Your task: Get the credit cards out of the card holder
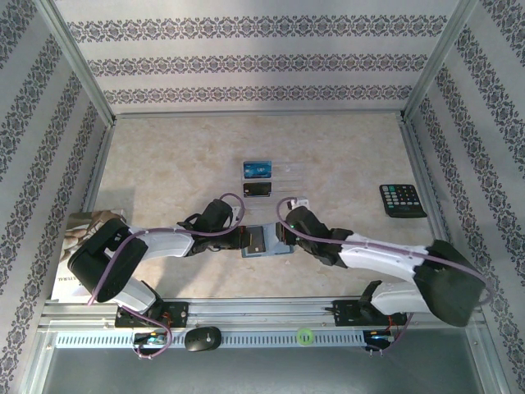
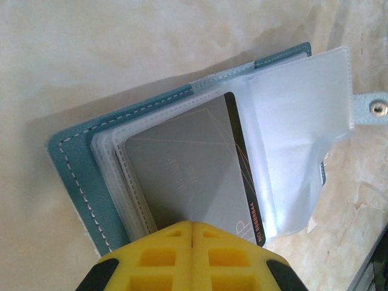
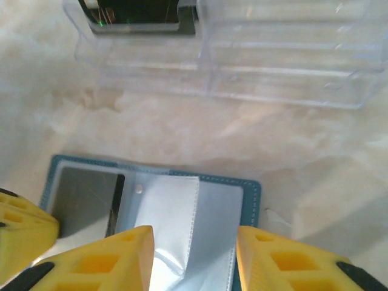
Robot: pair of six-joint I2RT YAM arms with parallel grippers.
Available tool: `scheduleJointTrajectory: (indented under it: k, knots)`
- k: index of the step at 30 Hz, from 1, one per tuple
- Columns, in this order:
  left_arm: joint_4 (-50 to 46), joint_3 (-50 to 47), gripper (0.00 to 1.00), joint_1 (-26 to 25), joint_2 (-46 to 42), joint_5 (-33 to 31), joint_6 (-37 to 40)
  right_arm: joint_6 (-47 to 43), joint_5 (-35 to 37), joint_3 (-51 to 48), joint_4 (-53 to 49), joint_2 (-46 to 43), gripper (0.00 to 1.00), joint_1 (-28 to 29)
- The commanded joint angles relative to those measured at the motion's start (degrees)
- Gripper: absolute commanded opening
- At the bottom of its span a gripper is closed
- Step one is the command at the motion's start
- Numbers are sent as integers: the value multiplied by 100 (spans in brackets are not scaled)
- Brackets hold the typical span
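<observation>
1. The bench (image 1: pixel 164 164) is carrying everything on its pale, marbled top, with both arms reaching in from the near edge towards its middle.
2. A clear plastic case (image 1: pixel 283 176) is sitting just beyond the middle, with a blue card (image 1: pixel 257 169) and a dark card (image 1: pixel 257 190) lying in its left part.
3. A black calculator (image 1: pixel 402 199) is lying well apart, to the right.
4. The card holder (image 1: pixel 264 242) is lying open and flat on the bench, near of the clear case and between the two pincers. Its teal cover is facing down and its clear sleeves (image 2: pixel 297 121) are fanning towards the right.
5. The left pincer (image 2: pixel 193 248) is sitting at the holder's left side with its yellow fingers pressed together, their tips covering one edge of the grey card. Whether they are pinching the card or only resting on it, I cannot tell.
6. The right pincer (image 3: pixel 194 267) is hovering over the holder's right half with its fingers standing apart. A clear sleeve is lying in the gap between them, and neither pad is visibly pressing on it.
7. A grey card (image 2: pixel 182 163) with a dark strip along one edge is lying in the top sleeve on the holder's left half.
8. A teal tab with a metal snap (image 2: pixel 373 108) is sticking out from the holder's right edge.
</observation>
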Motion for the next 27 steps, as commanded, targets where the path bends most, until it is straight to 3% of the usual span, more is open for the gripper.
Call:
scheduleJointTrajectory:
  k: [1,5,9,14,23,27]
  knots:
    - [-377,23,0,-85,95,52,178,-93,-815,95,223,-350,42,-155]
    - [-342,63,0,-85,141,82,207,-53,-2776,816,145,425,38,-418]
    - [-319,58,0,-86,144,104,224,161,-3427,1103,179,1242,34,-441]
    - [-414,113,0,-85,138,105,285,372,-2888,1113,-401,1626,29,-455]
    - [-440,180,0,-76,289,133,334,857,-1595,279,-1133,492,23,-846]
    - [-484,231,0,-77,343,114,380,501,-1506,329,-1086,5,24,-829]
